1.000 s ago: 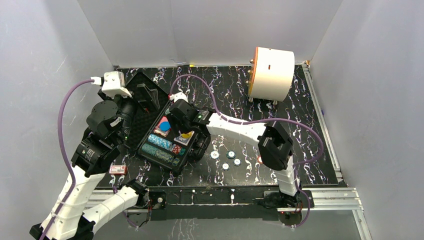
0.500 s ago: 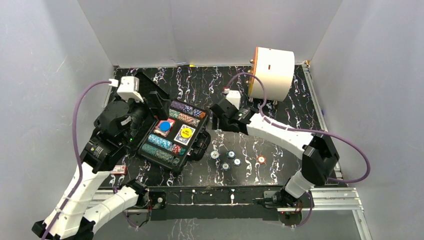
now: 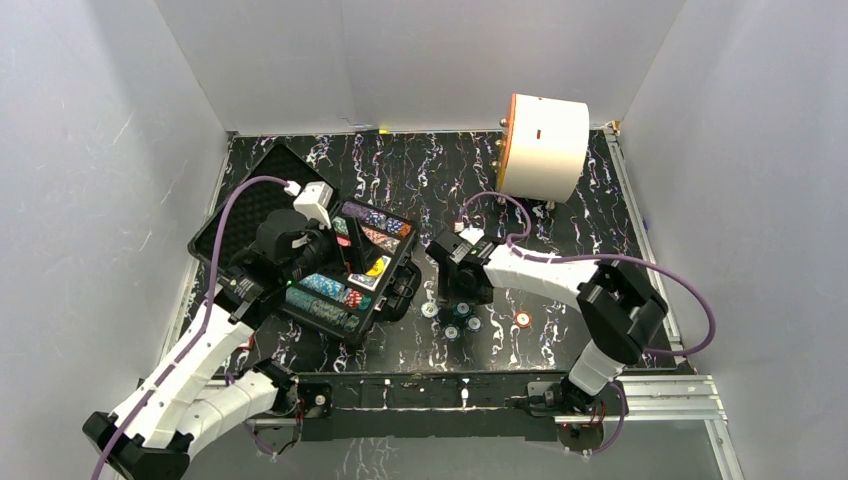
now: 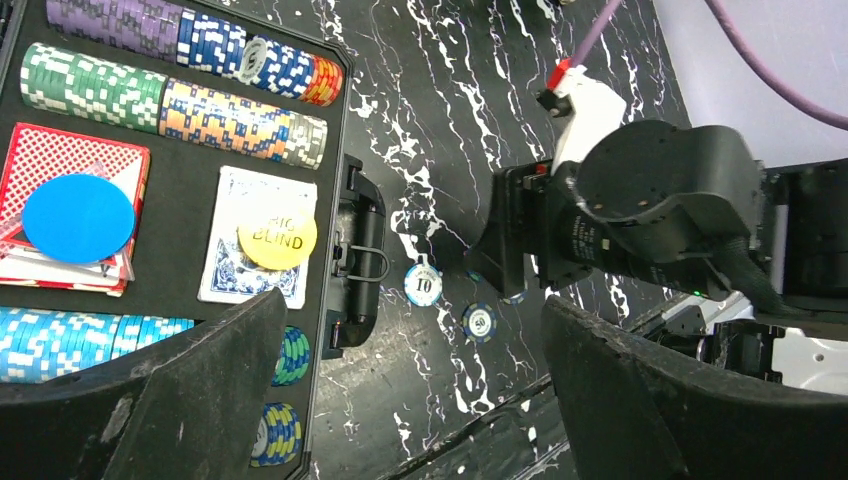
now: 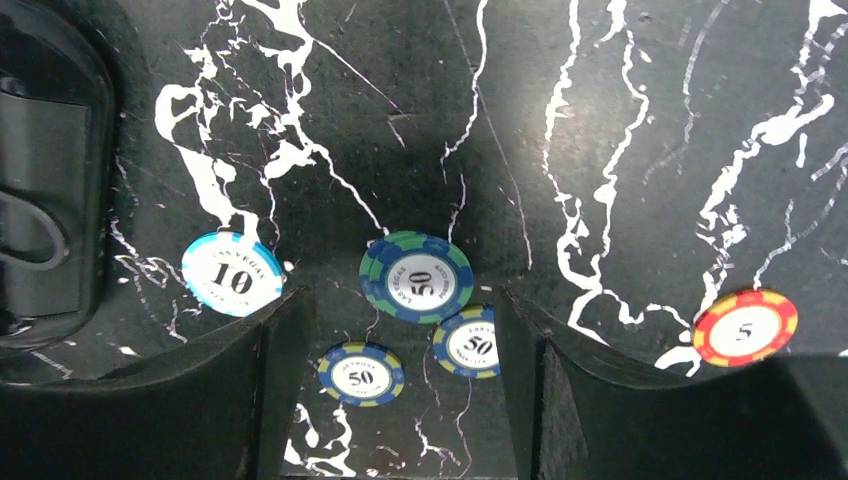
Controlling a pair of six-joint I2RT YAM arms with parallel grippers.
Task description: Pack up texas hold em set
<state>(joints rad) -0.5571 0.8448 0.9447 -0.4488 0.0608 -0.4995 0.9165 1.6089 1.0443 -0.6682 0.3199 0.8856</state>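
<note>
The black case (image 3: 392,292) lies open at the left, its lid (image 3: 240,205) laid back. Its tray holds rows of multicoloured chips (image 4: 175,100), a red deck under a blue button (image 4: 78,217) and a blue deck under a yellow button (image 4: 277,240). My left gripper (image 3: 350,255) hovers open and empty over the tray's middle. My right gripper (image 5: 400,400) is open, low over the loose chips right of the case. Two blue 50 chips (image 5: 362,373) lie between its fingers, a stacked 50 chip (image 5: 416,277) just ahead. A 10 chip (image 5: 232,274) and a red 5 chip (image 5: 745,327) lie outside.
A large white cylinder with an orange face (image 3: 545,147) stands at the back right. Grey walls close in the black marbled table (image 3: 600,260) on three sides. The case's latch and handle (image 4: 358,255) face the loose chips.
My left arm has swung right from the lid to above the tray, and the lid now lies back. My right arm has left the case, swung back, then come down over the loose chips.
</note>
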